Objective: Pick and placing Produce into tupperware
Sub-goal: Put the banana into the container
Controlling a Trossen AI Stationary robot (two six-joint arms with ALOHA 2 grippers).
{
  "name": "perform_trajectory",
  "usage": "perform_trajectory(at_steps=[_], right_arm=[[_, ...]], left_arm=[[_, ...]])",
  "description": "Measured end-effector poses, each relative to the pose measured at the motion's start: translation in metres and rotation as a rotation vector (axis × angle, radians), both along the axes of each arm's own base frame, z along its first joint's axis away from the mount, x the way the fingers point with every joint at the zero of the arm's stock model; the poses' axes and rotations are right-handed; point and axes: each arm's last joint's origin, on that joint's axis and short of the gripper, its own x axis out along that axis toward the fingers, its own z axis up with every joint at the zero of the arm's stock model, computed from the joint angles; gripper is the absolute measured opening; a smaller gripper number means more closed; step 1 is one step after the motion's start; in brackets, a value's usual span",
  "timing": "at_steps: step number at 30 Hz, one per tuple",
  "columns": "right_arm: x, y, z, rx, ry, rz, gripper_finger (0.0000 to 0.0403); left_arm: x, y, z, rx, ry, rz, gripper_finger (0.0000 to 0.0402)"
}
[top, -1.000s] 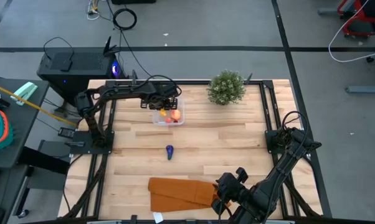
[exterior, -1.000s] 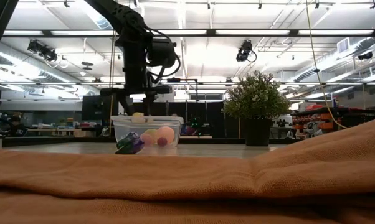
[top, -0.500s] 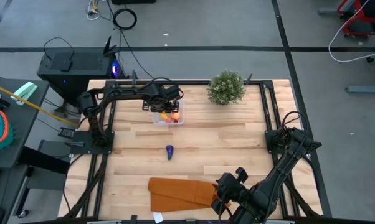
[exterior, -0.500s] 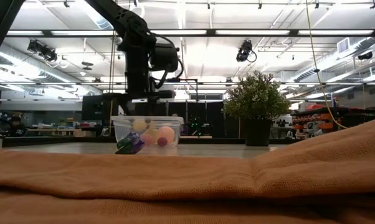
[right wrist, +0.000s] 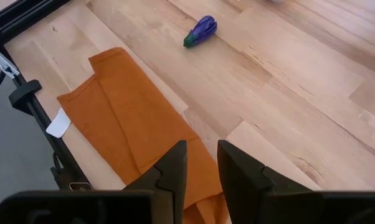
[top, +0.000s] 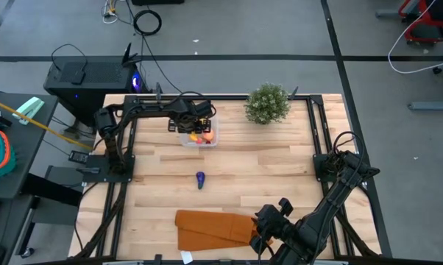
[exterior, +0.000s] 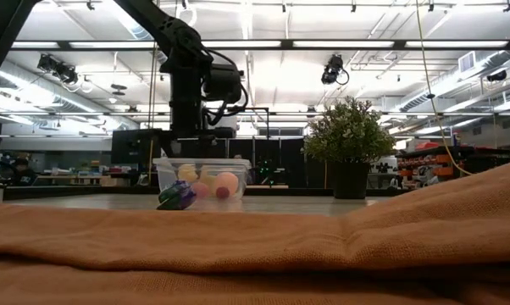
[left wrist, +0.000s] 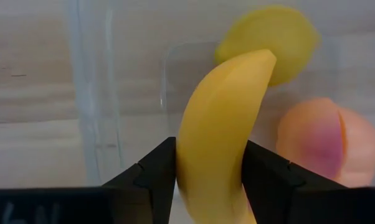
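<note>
Clamping the banana [left wrist: 215, 134], the left jaws apparently hang inside the tupperware [top: 209, 140].

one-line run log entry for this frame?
left tool: shut on banana, inside tupperware | in tub: lemon, peach | eggplant: on table | right tool: idle over cloth

Yellow banana [left wrist: 218, 137], yellow lemon [left wrist: 275, 37], peach-pink fruit [left wrist: 327, 146], purple eggplant [right wrist: 201, 30], orange cloth [right wrist: 131, 146]
</note>
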Motion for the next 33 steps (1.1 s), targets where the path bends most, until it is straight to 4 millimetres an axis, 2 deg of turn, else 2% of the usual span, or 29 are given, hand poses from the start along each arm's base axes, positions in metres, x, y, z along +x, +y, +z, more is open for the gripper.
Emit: perform_trajectory(at_steps=[33], right_arm=[[0.0, 0.0001, 0.0, 0.001, -0.001, 0.0, 0.0095]], left_arm=[[0.0, -0.0011, 0.0004, -0.009, -0.02, 0.098, 0.017]])
